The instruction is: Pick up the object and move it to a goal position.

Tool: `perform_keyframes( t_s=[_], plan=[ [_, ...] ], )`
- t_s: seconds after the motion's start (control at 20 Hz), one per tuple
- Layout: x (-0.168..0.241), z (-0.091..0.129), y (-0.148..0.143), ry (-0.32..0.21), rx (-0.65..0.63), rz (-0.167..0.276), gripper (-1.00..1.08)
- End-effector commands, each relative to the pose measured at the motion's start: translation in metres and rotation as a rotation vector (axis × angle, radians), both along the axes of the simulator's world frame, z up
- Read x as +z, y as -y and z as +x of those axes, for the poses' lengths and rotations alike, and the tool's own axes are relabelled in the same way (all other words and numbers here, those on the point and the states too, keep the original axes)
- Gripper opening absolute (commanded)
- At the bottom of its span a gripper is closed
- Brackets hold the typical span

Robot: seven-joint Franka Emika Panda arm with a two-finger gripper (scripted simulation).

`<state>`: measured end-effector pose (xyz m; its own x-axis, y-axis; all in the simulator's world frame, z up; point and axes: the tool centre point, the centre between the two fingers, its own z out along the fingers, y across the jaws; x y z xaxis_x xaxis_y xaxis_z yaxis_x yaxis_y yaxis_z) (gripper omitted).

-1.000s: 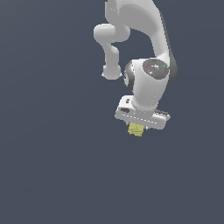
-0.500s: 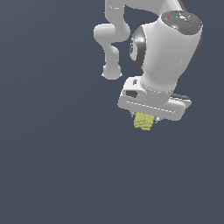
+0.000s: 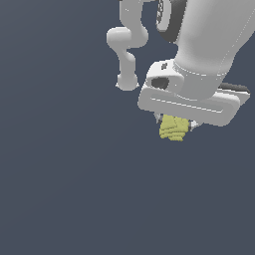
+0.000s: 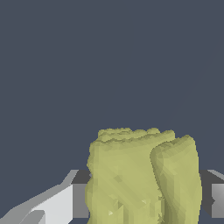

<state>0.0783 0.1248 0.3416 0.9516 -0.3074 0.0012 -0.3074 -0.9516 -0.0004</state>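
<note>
You have 1 object (image 3: 174, 129), a lumpy yellow-green block, hanging just under the white gripper (image 3: 175, 125) with its top hidden behind the gripper body in the exterior view, and its lower part cut off by the frame edge in the wrist view. The 2 fingers (image 4: 54, 204) are closed on the block, one on each side, though only their grey tips show. Behind it lies only the plain dark surface (image 3: 64, 189), and the arm (image 3: 204, 45) runs out of frame above.

White arm bent overhead, tool (image 3: 175, 124) downward, fingers (image 4: 52, 203) clamped on object (image 3: 174, 128).
</note>
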Motion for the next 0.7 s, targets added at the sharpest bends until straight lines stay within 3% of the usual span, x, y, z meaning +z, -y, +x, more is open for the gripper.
perform_keyframes(
  t_s=[0.0,0.65],
  plan=[
    [0.015,0.004,-0.001,-0.001,0.0,0.0,-1.0],
    [0.068,0.021,-0.005,-0.001,0.0,0.0,-1.0]
  ],
)
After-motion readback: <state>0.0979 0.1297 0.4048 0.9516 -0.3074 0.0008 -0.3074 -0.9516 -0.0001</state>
